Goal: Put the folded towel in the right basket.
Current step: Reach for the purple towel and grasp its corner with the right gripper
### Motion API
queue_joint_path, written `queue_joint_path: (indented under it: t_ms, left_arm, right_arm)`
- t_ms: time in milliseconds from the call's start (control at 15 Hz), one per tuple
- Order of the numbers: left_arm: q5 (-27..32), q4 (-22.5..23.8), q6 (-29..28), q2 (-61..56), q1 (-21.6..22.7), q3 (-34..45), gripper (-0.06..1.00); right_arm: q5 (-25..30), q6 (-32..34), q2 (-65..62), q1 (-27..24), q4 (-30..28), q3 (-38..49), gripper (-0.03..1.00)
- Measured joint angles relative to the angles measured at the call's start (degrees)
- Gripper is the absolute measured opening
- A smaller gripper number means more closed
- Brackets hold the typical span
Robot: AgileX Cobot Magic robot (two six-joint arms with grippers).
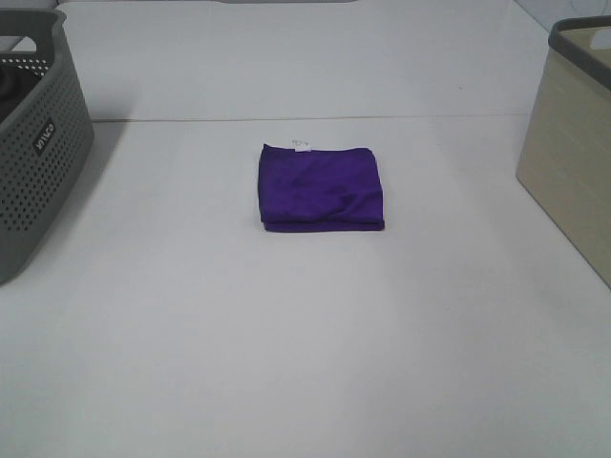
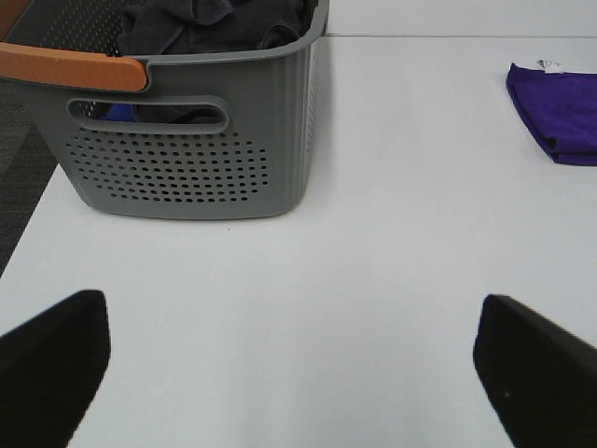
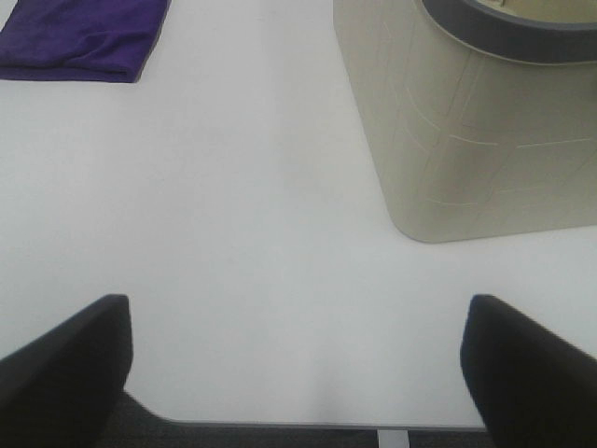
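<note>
The folded purple cloth towel (image 1: 321, 187) shows a soft, short-napped weave with a faint sheen. The flat white tabletop (image 1: 305, 343) looks smooth and mostly matt. The grey perforated plastic basket (image 1: 38, 162) is matt, and its orange rim strip (image 2: 73, 67) is smoother. The beige plastic basket with a grey rim (image 1: 571, 162) has smooth matt walls with faint moulded lines. The crumpled dark grey cloth (image 2: 210, 21) looks dull and soft.

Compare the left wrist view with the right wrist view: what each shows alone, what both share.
Left wrist only: the grey perforated basket holding dark clothes. Right wrist only: the beige basket with a grey rim. Both: the folded purple towel on the white table. The left gripper and right gripper each appear open.
</note>
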Motion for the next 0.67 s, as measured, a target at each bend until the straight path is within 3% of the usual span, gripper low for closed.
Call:
queue_joint_path:
  t_ms: [667]
  left_arm:
    - [0.0,0.0,0.0,0.0,0.0,0.0,0.99]
  right_arm:
    - [0.0,0.0,0.0,0.0,0.0,0.0,0.92]
